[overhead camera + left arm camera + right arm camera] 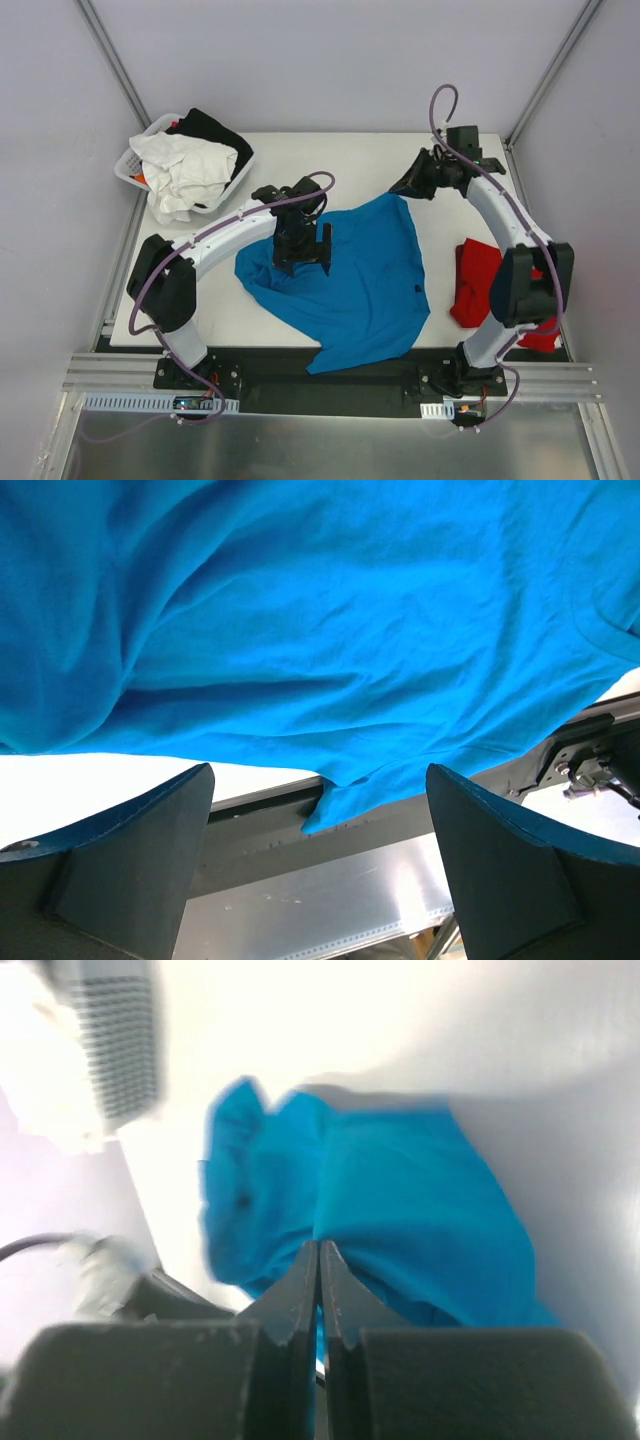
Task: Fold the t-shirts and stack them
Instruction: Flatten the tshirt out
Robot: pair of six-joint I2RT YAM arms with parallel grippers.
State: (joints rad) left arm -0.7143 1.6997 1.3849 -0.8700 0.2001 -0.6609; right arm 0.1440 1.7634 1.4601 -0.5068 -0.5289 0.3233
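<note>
The turquoise t-shirt (360,280) lay spread over the middle of the desk (340,155), wrinkled and askew. One end reached toward the far edge and the opposite end hung over the near edge. In the left wrist view its cloth (320,600) filled the upper part of the picture, and a small flap drooped past the desk's near edge.

The left tool (303,252) hung over the shirt's left part, toward the left edge of the desk. Its jaws stood wide apart (318,775) with nothing between them, and whether the fingertips touched the cloth could not be told.

The right tool (403,186) sat at the shirt's far end, near the far edge of the desk. In the right wrist view its fingers were pressed together (318,1245), with the bunched turquoise cloth (400,1210) right at the tips and a thin blue strip showing between them, so it appeared pinched on the shirt's edge.

The red t-shirt (472,285) lay crumpled by the right edge, toward the near right corner, partly hidden by the right arm (525,280) and apart from the turquoise one.

A white basket (130,165) stood at the far left corner, holding a white garment (180,170) and a black garment (215,130).
</note>
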